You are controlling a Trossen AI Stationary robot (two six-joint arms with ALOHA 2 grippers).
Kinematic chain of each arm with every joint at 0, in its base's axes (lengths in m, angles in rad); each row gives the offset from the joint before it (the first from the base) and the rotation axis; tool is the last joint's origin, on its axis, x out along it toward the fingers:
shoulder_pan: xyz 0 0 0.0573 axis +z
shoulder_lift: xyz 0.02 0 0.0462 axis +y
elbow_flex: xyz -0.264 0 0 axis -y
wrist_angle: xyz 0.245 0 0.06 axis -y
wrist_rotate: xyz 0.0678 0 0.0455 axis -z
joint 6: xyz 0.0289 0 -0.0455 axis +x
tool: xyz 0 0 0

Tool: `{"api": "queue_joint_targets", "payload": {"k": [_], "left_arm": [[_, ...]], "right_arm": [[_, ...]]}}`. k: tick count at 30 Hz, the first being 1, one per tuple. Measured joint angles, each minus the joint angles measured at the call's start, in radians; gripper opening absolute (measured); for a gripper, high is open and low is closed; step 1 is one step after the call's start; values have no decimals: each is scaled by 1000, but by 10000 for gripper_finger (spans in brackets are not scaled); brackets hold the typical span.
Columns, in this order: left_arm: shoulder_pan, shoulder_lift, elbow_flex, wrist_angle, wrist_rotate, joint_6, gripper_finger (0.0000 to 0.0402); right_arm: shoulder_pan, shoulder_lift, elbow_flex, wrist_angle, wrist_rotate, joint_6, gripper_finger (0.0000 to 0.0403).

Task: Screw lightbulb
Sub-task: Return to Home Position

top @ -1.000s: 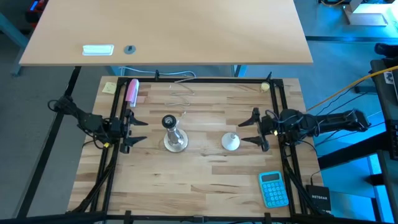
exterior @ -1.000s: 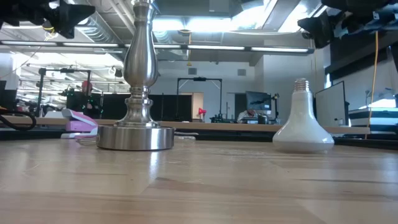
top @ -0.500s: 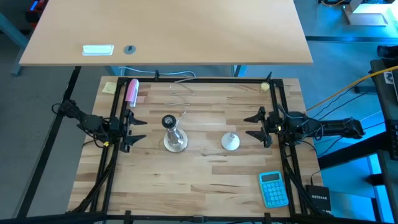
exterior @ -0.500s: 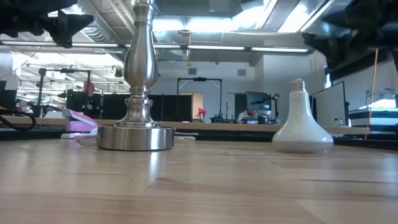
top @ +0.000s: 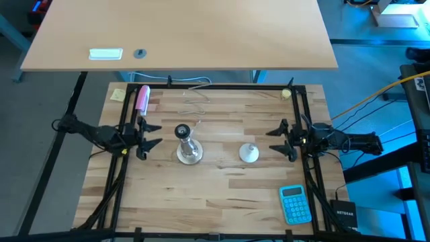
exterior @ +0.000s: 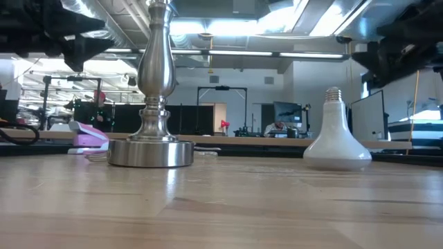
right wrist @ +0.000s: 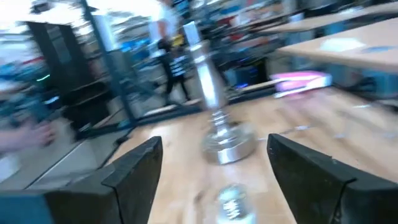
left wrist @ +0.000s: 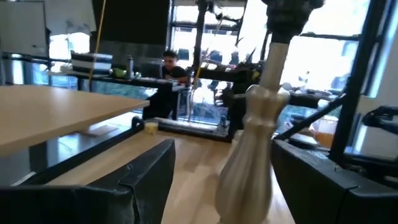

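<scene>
Since a second ago: your right gripper [top: 273,141] has pulled back from just beside the lightbulb [top: 249,153] to near the right frame rail, and there's now a clear gap between its tips and the bulb. Its arm has folded in shorter over the right edge. The left gripper [top: 153,135] is in about the same spot, near the lamp stand [top: 189,149] on its left, but that arm's rear links have swung farther out left. In the low view both grippers now show as dark shapes in the upper corners. Bulb and stand haven't moved.

Tools: both sets of fingers are spread wide, with nothing between them. The left wrist view shows the stand's stem [left wrist: 258,137] past the gap, and the right wrist view shows the bulb's screw base [right wrist: 231,202] with the stand [right wrist: 217,124] behind it.

Bulb: it stands globe-down on the wooden table [top: 222,195] with the silver screw base up [exterior: 338,138], between the stand and the right gripper, touching neither.

Holder: the black socket on top of the stand faces up. The bulb sits on the table apart from it, not in it.

The blue calculator [top: 295,204] lies near the front right corner, and a pink item [top: 142,99] is at the back left.
</scene>
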Motion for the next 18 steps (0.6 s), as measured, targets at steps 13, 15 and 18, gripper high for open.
{"api": "queue_joint_targets", "payload": {"k": [13,15,18], "left_arm": [[254,0,0,-94,223,-57,253],[307,1,0,-127,225,-83,253],[390,1,0,-121,309,-87,253]], "right_arm": [[0,2,0,-45,57,-18,292],[0,1,0,-40,70,-18,292],[0,1,0,-43,70,-17,292]]}}
